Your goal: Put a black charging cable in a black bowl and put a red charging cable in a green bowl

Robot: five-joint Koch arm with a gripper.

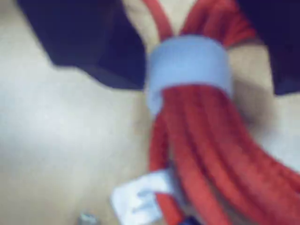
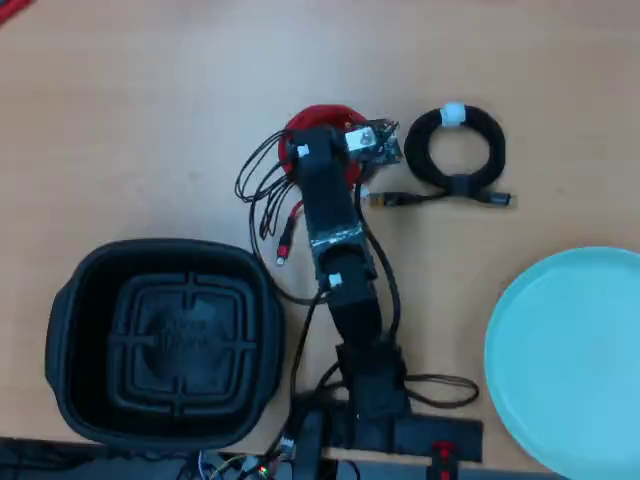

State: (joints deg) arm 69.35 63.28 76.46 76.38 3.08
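The deep, ridged black bowl (image 2: 160, 340) sits empty at the overhead view's left. Centre, the hand (image 1: 187, 28) straddles the bright red coiled cable (image 1: 201, 140) on the tan surface (image 2: 150, 120) by its white tie (image 1: 190, 65); whether it grips, I cannot tell. Close firmly on the tie, lift clear, then carry right to the pale mint dish (image 2: 570, 360).

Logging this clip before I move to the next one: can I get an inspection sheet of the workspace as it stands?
Surface: wooden table, bare around the things.
Job's things: red charging cable under the arm's head, white tie close in the wrist view; black charging cable coiled to its right in the overhead view; black bowl and green bowl both hold nothing.
Clutter: a red item at the overhead view's top-left corner.
Grippers: gripper straddles the red coil; jaw state unclear.
Cables: robot's wires loop left of the arm.
Surroundings: coloured wires and electronics beyond the table's near edge, by the arm's base.
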